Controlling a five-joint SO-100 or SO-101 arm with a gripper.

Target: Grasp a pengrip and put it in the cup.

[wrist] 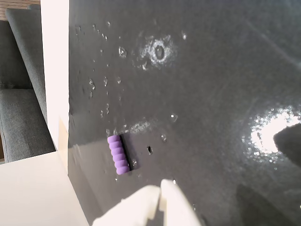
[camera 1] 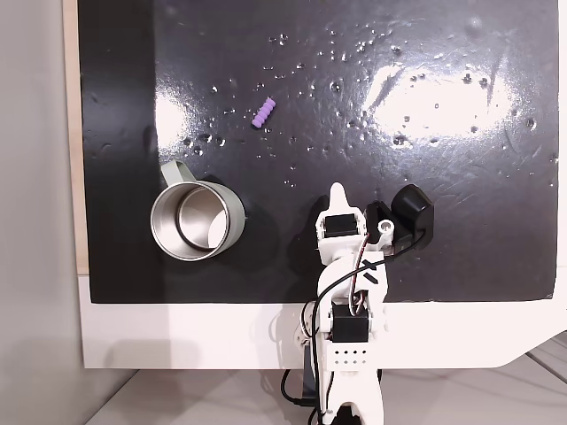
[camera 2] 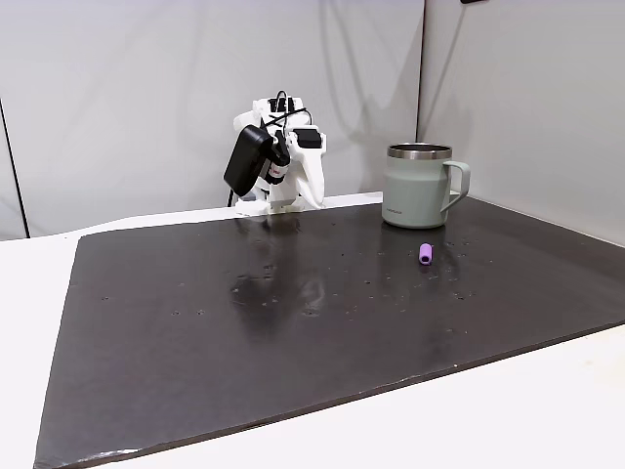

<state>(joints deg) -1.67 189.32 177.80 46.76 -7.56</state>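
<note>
Tool (wrist: 161,194) pinched narrow, empty — pengrip (wrist: 117,154) lying just ahead on the counter (camera 1: 443,177), cup (camera 1: 197,220) off beside the tool.

A plain indoor room, likely an office or home workspace set up for robot tests: a white desk (camera 1: 177,341) covered by a black mat (camera 2: 293,313), bare pale walls (camera 2: 127,88) behind, and a grey upholstered seat (wrist: 21,89) beside the desk in the wrist view.
</note>
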